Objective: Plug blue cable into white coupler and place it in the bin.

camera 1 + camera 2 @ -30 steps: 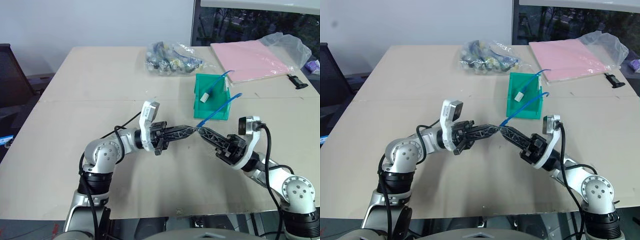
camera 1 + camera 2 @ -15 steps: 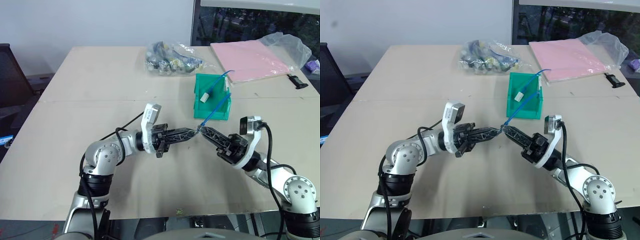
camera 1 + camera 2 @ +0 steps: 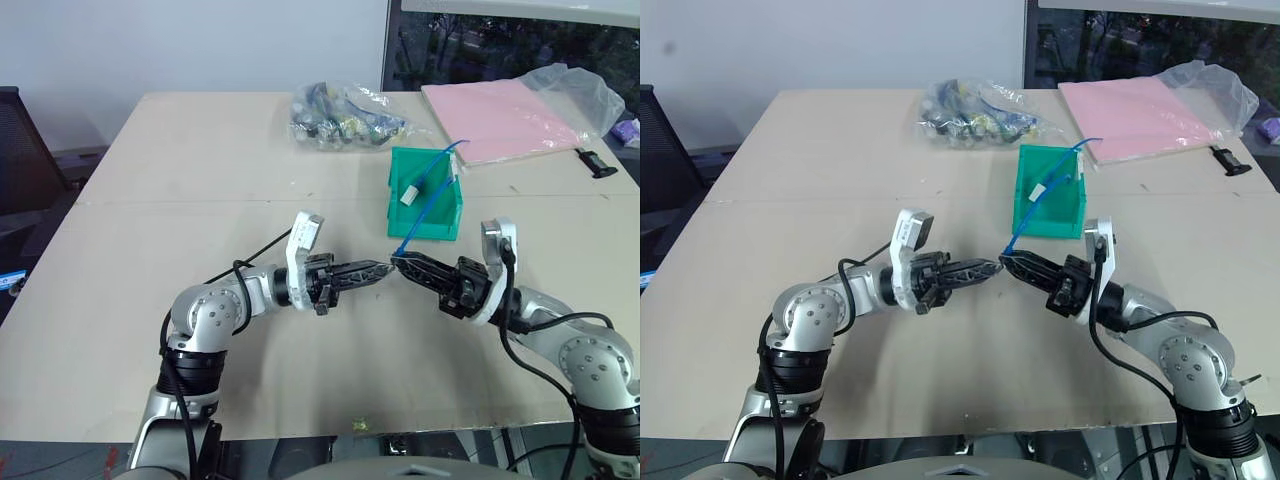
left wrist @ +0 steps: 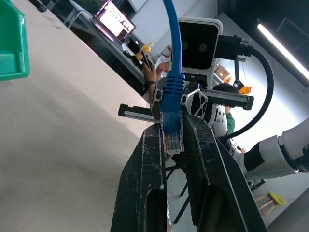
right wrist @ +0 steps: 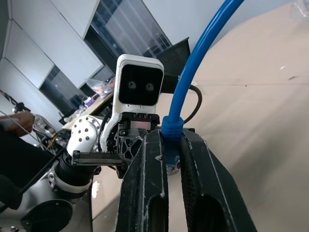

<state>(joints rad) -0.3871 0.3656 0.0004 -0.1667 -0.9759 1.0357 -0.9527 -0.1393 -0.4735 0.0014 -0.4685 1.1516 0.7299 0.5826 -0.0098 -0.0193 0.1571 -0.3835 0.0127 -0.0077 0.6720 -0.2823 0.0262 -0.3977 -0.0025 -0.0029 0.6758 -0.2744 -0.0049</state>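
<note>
Room: pale wall behind, dark window at the far right.
Bench (image 3: pixel 200 150): broad, beige, flat-topped, carrying everything below.
Pink sheet (image 3: pixel 495 120): large flat pink pad at the far right corner, partly under crumpled clear plastic.
Bag of parts (image 3: pixel 345 117): clear plastic bag stuffed with mixed small parts, at the far edge, left of the pink pad.
Bin (image 3: pixel 424 195): small bright-green plastic box with straight walls, near the middle-right of the bench, just beyond the two claws.
Blue cable (image 3: pixel 432 205): thin bright-blue flexible cord, rising from the claws to a free end in the air over the bin; a second loop of blue rises from the bin's back.
Left claw (image 3: pixel 385 270): two black fingers reaching toward the right, nearly closed, tips meeting the right claw's tips in front of the bin. In the left wrist view the cable's clear plug (image 4: pixel 171 130) sits between them.
Right claw (image 3: pixel 402 263): two black fingers reaching toward the left, pinched tight on the blue cable just behind its plug, as the right wrist view (image 5: pixel 170 140) shows.
White coupler (image 3: pixel 409 195): tiny white plastic block lying inside the bin against its left wall, well apart from the plug.
Black object (image 3: pixel 597 163): small dark item at the right edge of the bench.
</note>
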